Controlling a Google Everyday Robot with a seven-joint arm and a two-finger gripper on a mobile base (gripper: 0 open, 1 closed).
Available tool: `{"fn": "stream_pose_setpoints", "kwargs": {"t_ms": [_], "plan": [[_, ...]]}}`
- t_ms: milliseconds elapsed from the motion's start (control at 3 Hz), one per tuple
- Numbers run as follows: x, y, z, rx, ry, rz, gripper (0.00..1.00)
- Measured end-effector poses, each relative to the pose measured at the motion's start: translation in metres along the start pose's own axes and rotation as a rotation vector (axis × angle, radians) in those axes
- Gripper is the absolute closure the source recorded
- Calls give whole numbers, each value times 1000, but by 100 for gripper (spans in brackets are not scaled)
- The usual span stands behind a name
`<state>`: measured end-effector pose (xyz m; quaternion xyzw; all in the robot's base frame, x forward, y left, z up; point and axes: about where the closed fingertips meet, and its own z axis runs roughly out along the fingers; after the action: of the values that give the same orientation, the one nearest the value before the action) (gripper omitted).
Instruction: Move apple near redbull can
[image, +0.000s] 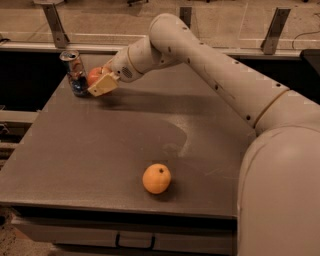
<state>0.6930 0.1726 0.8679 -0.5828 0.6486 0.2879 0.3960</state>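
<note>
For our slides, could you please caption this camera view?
The gripper is letting go of the apple beside the redbull can; an orange fruit lies near the table's front.

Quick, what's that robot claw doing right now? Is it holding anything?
Gripper: opening, letting go of the apple right beside the redbull can at the far left.
</note>
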Motion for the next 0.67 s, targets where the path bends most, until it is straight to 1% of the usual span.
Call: {"fn": "stream_pose_setpoints", "kwargs": {"t_ms": [333, 667], "plan": [[7, -8, 4, 29, 2, 27, 36], [11, -10, 10, 37, -1, 48, 12]]}}
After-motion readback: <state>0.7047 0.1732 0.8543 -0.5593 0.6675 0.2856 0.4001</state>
